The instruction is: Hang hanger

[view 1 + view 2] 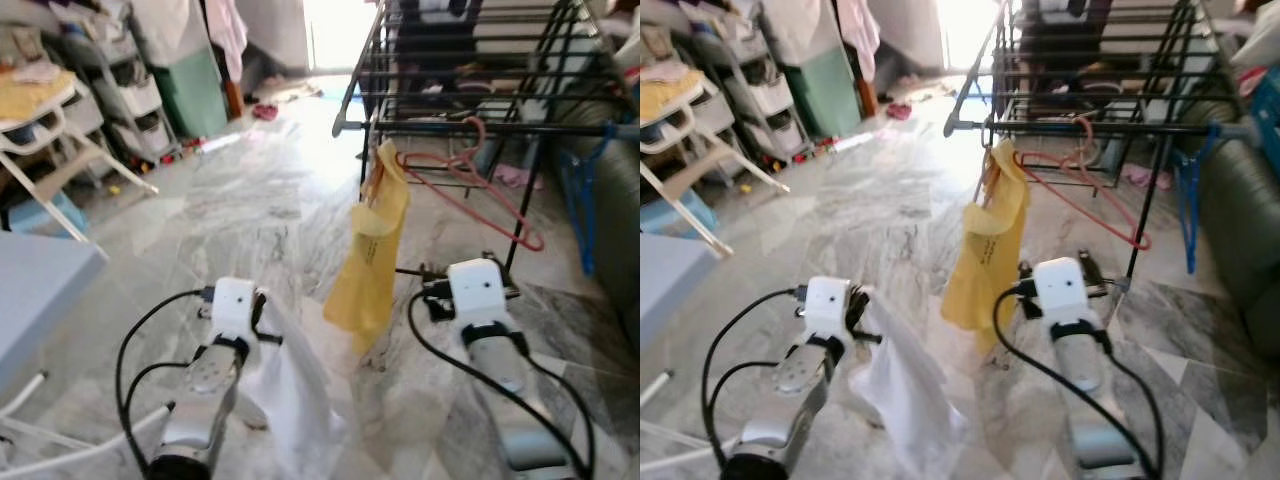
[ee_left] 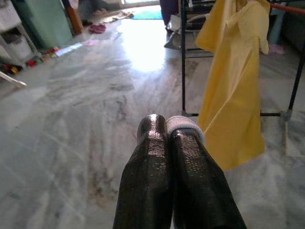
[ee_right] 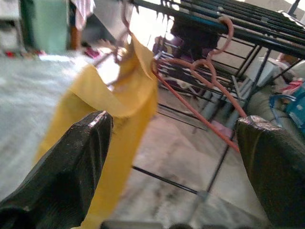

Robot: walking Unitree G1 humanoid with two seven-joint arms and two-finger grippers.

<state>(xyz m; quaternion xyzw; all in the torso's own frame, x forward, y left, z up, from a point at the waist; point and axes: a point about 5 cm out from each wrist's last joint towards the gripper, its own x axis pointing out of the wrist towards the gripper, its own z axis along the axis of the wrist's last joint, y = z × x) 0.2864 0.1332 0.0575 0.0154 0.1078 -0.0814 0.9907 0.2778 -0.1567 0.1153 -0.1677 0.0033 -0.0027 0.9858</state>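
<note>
While left end effector pinches white cloth, right end effector spread before pink hanger, yellow garment on rack

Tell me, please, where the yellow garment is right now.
The yellow garment hangs from the front rail of the black drying rack, ahead of the robot between its arms, with a pink hanger on the rail to its right.

Yellow garment, pink hanger, black rack
</note>
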